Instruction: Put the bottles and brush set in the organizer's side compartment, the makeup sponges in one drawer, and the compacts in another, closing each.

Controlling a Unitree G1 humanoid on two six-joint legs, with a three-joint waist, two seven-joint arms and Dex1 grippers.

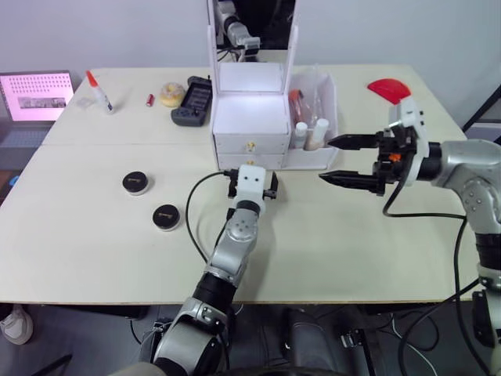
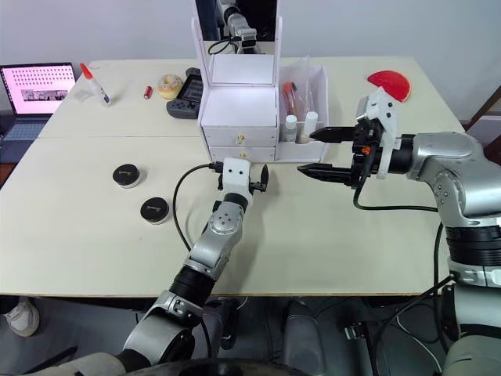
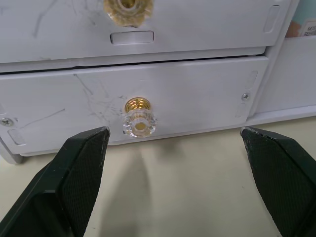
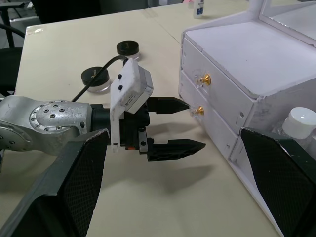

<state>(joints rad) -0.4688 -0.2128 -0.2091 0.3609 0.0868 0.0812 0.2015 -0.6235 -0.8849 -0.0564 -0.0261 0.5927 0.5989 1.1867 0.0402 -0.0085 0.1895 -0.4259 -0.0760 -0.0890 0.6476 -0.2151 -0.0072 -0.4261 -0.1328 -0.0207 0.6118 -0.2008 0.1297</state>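
The left gripper (image 4: 175, 124), fingers spread wide and empty, faces the white plastic organizer's (image 1: 250, 117) lower drawer; its small gold knob (image 3: 139, 118) lies directly ahead between the fingers; the right gripper (image 1: 340, 159) hovers open, farther right.

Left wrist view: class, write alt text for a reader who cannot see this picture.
The open left gripper faces the organizer's lower drawer, its two black fingers spread wide either side of the small gold knob, not touching it. Above is the upper drawer, and both drawers look shut.

A pale wooden table (image 1: 94, 258) stands against a plain grey wall (image 1: 117, 31).
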